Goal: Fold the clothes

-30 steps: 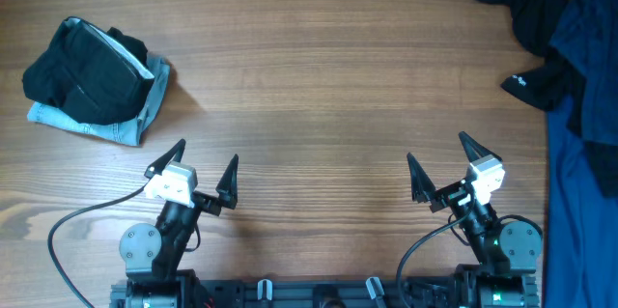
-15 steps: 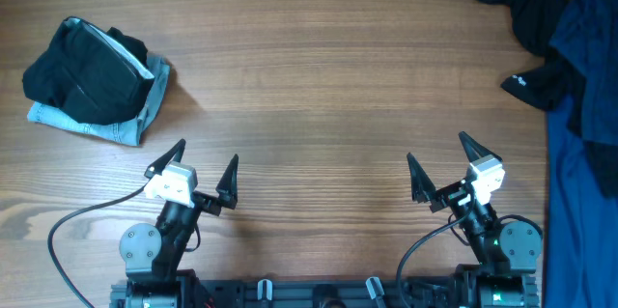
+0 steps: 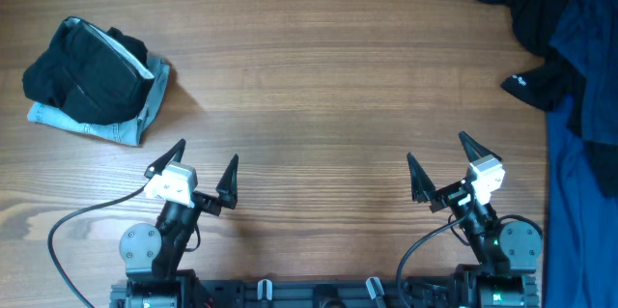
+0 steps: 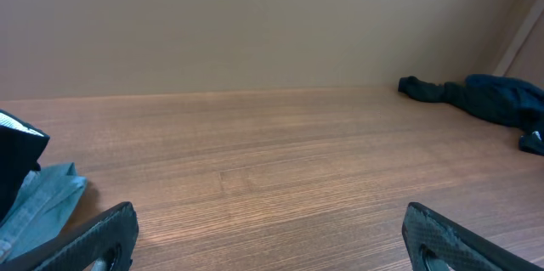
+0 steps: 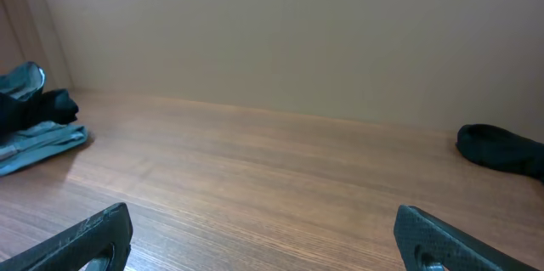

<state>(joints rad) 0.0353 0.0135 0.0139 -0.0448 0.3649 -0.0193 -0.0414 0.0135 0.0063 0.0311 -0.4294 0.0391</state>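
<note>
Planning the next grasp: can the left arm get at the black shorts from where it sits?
Probably yes. The left gripper stands open and empty, and only bare table lies between it and the black shorts. They rest on a denim garment, which might snag.

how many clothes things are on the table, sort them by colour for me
black shorts, lying on the denim: 1
light-blue denim garment: 1
heap of black and deep-blue garments, separate pieces cannot be told apart: 1
total: 3
</note>
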